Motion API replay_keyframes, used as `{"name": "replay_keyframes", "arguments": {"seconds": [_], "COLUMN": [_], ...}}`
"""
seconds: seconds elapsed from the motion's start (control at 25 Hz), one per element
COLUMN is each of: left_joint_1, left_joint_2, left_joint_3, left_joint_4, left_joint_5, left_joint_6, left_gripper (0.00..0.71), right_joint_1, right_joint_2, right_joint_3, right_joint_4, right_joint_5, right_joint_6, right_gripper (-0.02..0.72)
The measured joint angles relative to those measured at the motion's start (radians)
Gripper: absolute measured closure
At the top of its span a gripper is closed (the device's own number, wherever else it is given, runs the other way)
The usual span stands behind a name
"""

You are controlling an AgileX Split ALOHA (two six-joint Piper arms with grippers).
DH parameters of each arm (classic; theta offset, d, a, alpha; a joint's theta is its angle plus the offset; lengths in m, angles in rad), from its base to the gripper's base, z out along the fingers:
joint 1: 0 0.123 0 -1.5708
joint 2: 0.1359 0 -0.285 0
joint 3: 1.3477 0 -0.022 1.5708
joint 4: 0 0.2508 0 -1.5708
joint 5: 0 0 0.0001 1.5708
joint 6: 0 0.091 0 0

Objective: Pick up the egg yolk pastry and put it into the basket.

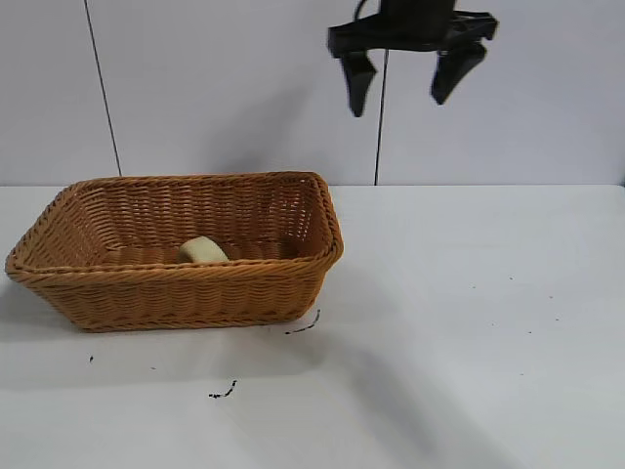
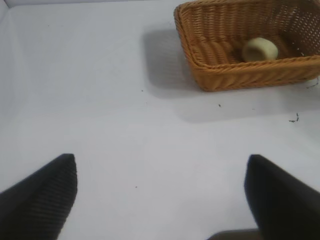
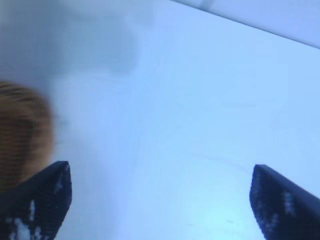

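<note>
The egg yolk pastry (image 1: 202, 250) lies inside the orange-brown wicker basket (image 1: 176, 276) on the left part of the white table. It also shows in the left wrist view (image 2: 260, 49), near the front wall of the basket (image 2: 240, 67). My right gripper (image 1: 400, 83) hangs open and empty high above the table, up and to the right of the basket. In the right wrist view its open gripper (image 3: 159, 170) has a blurred edge of the basket (image 3: 20, 135) beside one finger. My left gripper (image 2: 161, 159) is open and empty over bare table, far from the basket, and is out of the exterior view.
Small dark specks and scraps lie on the table in front of the basket (image 1: 223, 393) and by its right corner (image 1: 305, 325). A pale wall with vertical seams stands behind the table. The table extends bare to the right of the basket.
</note>
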State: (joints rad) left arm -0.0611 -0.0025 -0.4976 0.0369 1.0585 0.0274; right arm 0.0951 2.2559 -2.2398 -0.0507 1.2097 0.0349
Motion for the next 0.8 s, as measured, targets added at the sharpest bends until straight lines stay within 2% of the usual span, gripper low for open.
{"name": "replay_keyframes", "arguments": {"seconds": [0.2,0.44,0.56,0.8], "left_joint_1": [0.0,0.0,0.0,0.0], "left_joint_2": [0.0,0.0,0.0,0.0], "left_joint_3": [0.0,0.0,0.0,0.0], "left_joint_4": [0.0,0.0,0.0,0.0], "left_joint_5": [0.0,0.0,0.0,0.0], "left_joint_6": [0.0,0.0,0.0,0.0], "left_gripper": [0.017,0.017,0.017,0.017], "right_joint_1": [-0.057,-0.057,-0.057,-0.057], "right_joint_2": [-0.003,-0.117,-0.241,-0.606], "right_joint_3": [0.001,0.119,0.258,0.653], "right_joint_4": [0.064,0.073,0.072,0.081], "right_joint_5": [0.0,-0.001,-0.001,-0.003], "right_joint_6": [-0.007,-0.01,-0.01,-0.007], "right_gripper": [0.008,0.008,0.008,0.008]}}
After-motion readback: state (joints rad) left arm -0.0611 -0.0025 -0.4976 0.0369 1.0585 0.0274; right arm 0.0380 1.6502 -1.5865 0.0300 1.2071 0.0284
